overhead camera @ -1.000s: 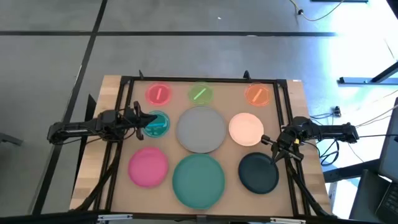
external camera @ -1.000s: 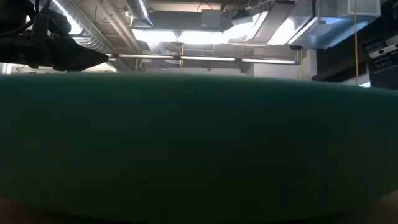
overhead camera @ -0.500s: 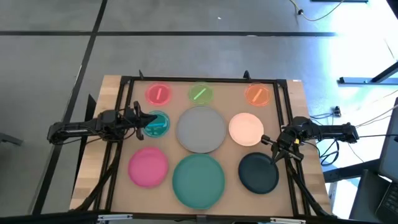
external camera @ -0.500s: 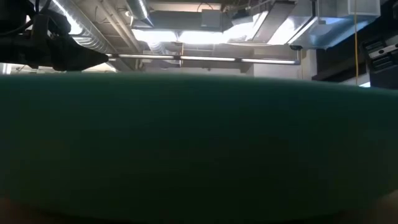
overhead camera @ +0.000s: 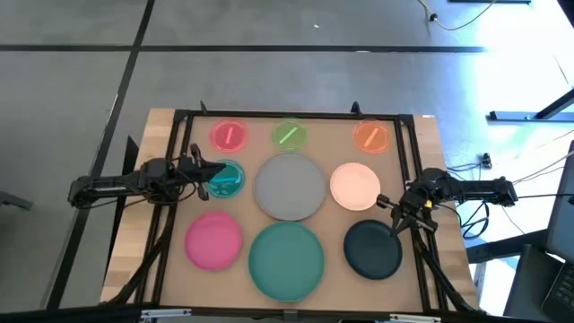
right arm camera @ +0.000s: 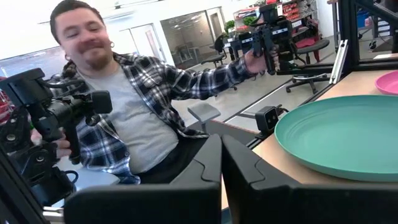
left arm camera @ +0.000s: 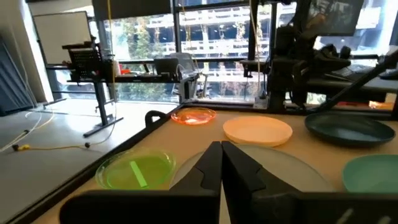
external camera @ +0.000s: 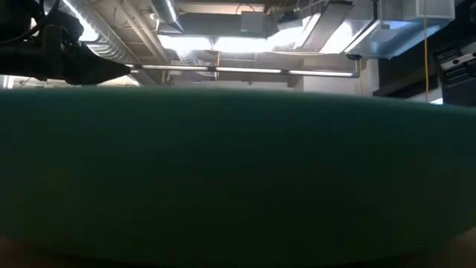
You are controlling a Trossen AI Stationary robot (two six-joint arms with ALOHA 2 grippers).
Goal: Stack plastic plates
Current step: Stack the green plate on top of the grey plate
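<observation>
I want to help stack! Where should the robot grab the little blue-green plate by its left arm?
Probably by the rim. The small teal plate lies flat on the table, so only its edge offers a hold. The left gripper sits at its left edge, the nearest side to come from.

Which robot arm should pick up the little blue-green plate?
The left one, probably. Its claw is shut and sits right at the small teal plate, on the left side of the table. The right claw waits far across, by the dark plate.
</observation>
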